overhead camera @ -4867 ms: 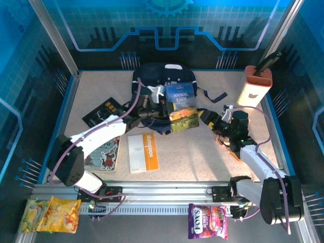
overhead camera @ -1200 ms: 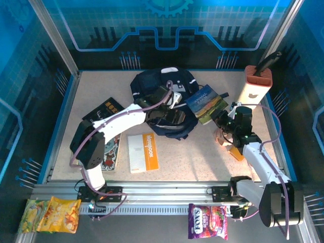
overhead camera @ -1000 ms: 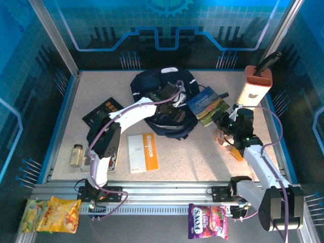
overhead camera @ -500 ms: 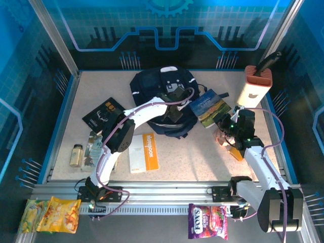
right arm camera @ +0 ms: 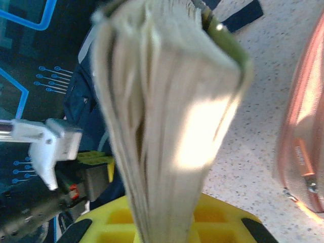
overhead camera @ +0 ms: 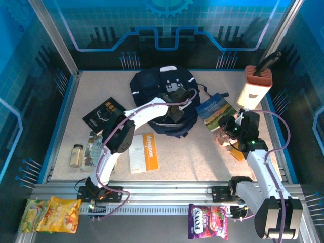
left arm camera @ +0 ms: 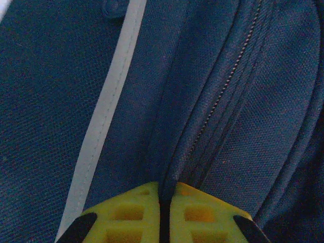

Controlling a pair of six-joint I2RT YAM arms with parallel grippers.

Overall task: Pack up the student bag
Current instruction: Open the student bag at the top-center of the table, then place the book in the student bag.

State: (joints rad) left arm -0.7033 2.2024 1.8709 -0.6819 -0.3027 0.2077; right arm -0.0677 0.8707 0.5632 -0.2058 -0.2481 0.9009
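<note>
Evidently left gripper (left arm camera: 164, 215) pressed together, pinching fold of student bag (overhead camera: 152, 88) beside zipper (left arm camera: 223, 86), probably to hold mouth open. Student bag lies at 12 o'clock on table (overhead camera: 197, 157). Right gripper (right arm camera: 167, 225) clamps book (overhead camera: 216, 109) at bag's 3 o'clock, likely ready for insertion.

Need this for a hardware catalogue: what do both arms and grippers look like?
The left arm and right arm have white links, black joints and a looping purple cable each. The left gripper and right gripper have yellow fingers with lattice cut-outs and black corner pieces.
</note>
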